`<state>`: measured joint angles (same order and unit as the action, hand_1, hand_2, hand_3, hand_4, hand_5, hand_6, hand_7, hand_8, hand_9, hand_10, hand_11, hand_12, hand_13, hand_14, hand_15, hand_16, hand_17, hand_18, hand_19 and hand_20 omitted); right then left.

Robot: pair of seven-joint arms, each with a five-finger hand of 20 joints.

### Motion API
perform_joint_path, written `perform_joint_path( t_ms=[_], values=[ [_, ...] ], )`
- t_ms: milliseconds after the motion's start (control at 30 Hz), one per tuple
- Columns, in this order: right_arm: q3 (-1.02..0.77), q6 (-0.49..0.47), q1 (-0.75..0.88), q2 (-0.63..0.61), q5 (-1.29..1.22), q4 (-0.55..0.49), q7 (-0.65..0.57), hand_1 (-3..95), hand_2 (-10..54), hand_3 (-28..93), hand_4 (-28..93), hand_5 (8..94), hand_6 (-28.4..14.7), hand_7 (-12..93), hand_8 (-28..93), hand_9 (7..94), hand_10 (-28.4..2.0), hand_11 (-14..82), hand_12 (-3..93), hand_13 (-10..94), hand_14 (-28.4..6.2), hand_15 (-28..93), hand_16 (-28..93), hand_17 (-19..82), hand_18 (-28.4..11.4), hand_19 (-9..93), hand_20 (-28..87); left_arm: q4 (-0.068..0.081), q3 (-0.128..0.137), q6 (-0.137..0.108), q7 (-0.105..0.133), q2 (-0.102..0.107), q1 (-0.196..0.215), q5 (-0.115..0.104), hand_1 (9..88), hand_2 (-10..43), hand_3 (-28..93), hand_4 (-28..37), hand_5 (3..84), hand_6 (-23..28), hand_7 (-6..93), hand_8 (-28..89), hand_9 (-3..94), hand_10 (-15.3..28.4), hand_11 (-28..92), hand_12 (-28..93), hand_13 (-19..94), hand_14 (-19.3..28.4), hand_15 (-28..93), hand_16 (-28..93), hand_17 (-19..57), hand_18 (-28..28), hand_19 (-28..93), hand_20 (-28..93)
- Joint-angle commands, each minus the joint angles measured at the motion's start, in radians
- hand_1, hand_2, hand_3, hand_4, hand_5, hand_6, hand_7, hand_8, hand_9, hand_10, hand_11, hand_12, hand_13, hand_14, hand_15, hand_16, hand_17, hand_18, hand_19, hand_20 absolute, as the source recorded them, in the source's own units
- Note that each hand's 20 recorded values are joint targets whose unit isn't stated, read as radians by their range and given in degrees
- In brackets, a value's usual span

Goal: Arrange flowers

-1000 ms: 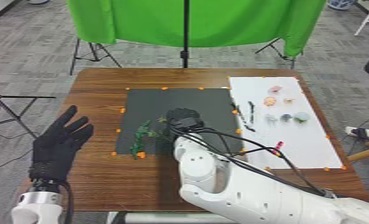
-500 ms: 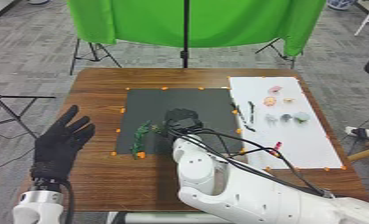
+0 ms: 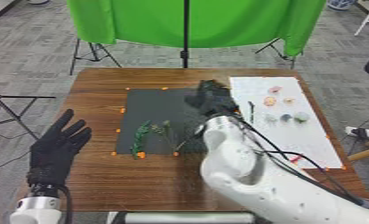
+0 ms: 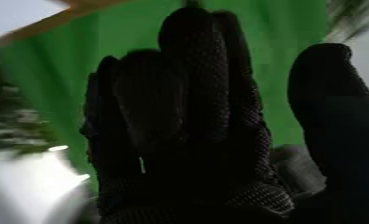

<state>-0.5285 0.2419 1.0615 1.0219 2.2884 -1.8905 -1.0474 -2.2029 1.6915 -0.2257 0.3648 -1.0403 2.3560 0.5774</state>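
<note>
Head view: black sheet on worktop has leafy sprig nr its L edge, thin stem just R of that. White paper, R of black sheet, carries small flower heads. L hand: L of black sheet, fingers straight, spread. R hand: over sheet's far R corner. Wrist view: R hand w/ fingers half curled, thumb apart, green cloth behind.

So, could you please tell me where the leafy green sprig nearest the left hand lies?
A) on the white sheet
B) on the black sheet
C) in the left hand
B: the sprig lies on the black sheet, to the right of the left hand.
</note>
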Motion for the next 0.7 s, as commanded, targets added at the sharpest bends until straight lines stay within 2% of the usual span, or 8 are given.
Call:
perform_joint_path(
  t_ms=[33,100,200,233,367,600,700],
  values=[
    [-0.148,-0.067,0.032,-0.169,-0.112,0.046,-0.095,33.5,-3.5,72,-23,70.0,-6.1,12,-11,80.6,-16.7,39.0,20.1,74,-13.0,68,19,35,-28.4,89,15,0.004,-0.004,-0.011,0.018,0.017,0.010,-0.013,23.2,6.5,81,-26.0,35.6,7.3,8.8,-9,31.8,19.8,23,10,20,27.5,55,-11,-9.3,28.4,56,5],
    [-0.143,-0.096,0.030,-0.173,-0.120,0.073,-0.105,33.5,-4.2,73,-23,66.4,-7.1,11,-11,76.9,-17.8,40.5,19.6,71,-14.0,71,18,33,-28.4,89,14,0.006,-0.010,-0.016,0.024,0.021,0.005,-0.019,23.1,6.5,81,-26.5,35.4,7.1,8.5,-9,31.8,19.7,23,10,20,27.5,55,-11,-9.3,28.4,56,5],
    [-0.149,-0.156,0.039,-0.166,-0.139,0.100,-0.121,33.0,-5.6,73,-24,62.5,-8.3,11,-11,72.9,-19.0,41.9,19.1,69,-14.9,73,17,32,-28.4,89,13,0.009,-0.016,-0.008,0.012,0.013,-0.015,-0.011,23.0,6.6,81,-26.8,35.4,7.1,8.2,-9,31.7,19.6,22,10,20,27.5,55,-11,-9.4,28.4,56,6],
    [-0.149,-0.169,0.044,-0.166,-0.142,0.107,-0.121,33.0,-5.9,73,-24,61.5,-8.5,11,-11,72.3,-19.2,42.1,18.9,68,-15.2,73,17,32,-28.4,89,13,0.008,-0.020,-0.011,0.013,0.016,-0.019,-0.013,23.0,6.6,81,-26.9,35.4,7.1,8.1,-9,31.7,19.5,22,10,20,27.6,55,-11,-9.4,28.4,56,6],
    [-0.135,-0.223,0.047,-0.153,-0.151,0.135,-0.126,32.5,-7.5,73,-24,60.3,-9.3,10,-10,70.3,-19.7,43.5,18.6,67,-15.7,75,16,31,-28.4,89,13,0.005,-0.028,-0.015,0.027,0.033,-0.019,-0.018,23.1,6.5,81,-26.7,35.2,7.1,8.2,-9,31.7,19.5,22,10,20,27.6,54,-10,-9.3,28.4,56,6],
    [-0.106,-0.294,0.029,-0.124,-0.191,0.181,-0.135,32.3,-8.3,73,-25,59.7,-9.3,10,-10,69.5,-19.7,44.6,18.2,66,-15.9,75,16,31,-28.4,89,13,0.006,-0.033,-0.017,0.030,0.033,-0.021,-0.021,23.4,6.5,81,-26.5,35.3,7.3,8.6,-9,31.7,19.7,22,11,20,27.6,54,-10,-9.3,28.4,56,6],
    [-0.094,-0.333,0.014,-0.101,-0.205,0.211,-0.137,32.2,-8.5,72,-25,59.9,-9.3,10,-10,69.3,-19.8,44.8,18.2,66,-15.9,76,16,30,-28.4,89,13,0.009,-0.033,-0.014,0.021,0.026,-0.027,-0.016,23.4,6.4,81,-26.5,35.3,7.4,8.7,-9,31.7,19.8,22,11,20,27.6,54,-10,-9.3,28.4,56,6]
  ],
)
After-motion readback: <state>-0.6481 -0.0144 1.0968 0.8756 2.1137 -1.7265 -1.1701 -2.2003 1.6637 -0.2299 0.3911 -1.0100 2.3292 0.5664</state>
